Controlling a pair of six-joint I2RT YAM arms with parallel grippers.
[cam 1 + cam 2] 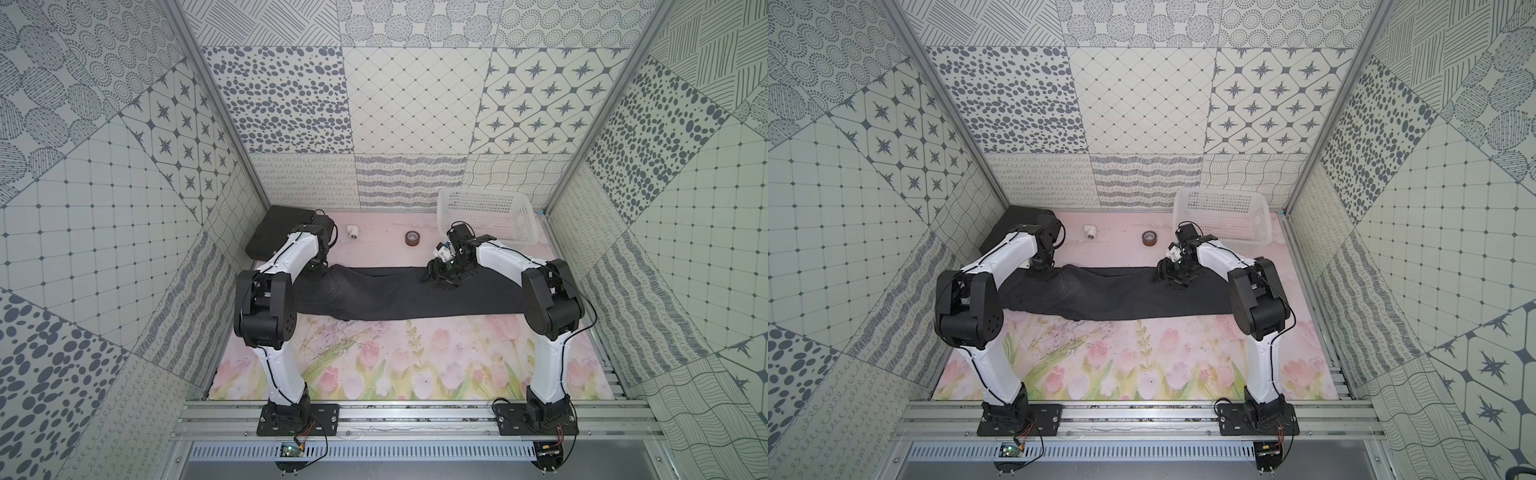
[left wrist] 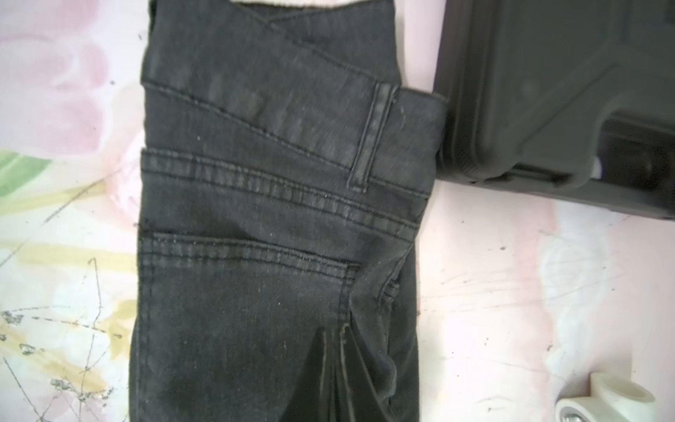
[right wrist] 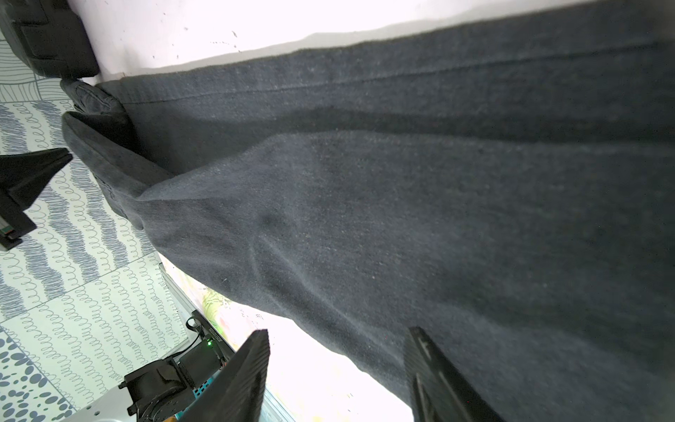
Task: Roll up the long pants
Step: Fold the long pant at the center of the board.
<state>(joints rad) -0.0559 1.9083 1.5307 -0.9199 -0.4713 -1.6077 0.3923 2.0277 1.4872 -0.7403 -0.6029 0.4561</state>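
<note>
Floral mat covers the tabletop nearest the arm bases, bare up front. Past it, across mid-table, the long pants lie flat and stretched side to side, seen in both top views; waist end at the robot's left, legs running right and passing under the R arm. L gripper hovers above the waist end by the back pocket. Its jaws are fully closed on nothing, per the left wrist view. R gripper is down over the leg section w/ jaws well apart. One finger is over the fabric, the other past its edge, w/ nothing clamped; can't tell if it touches the cloth. Farther back, black plastic case sits in the far-left corner, just beside the waistband. Along the far edge are a white pipe fitting, then a brown tape roll, and a white mesh basket at far right.
</note>
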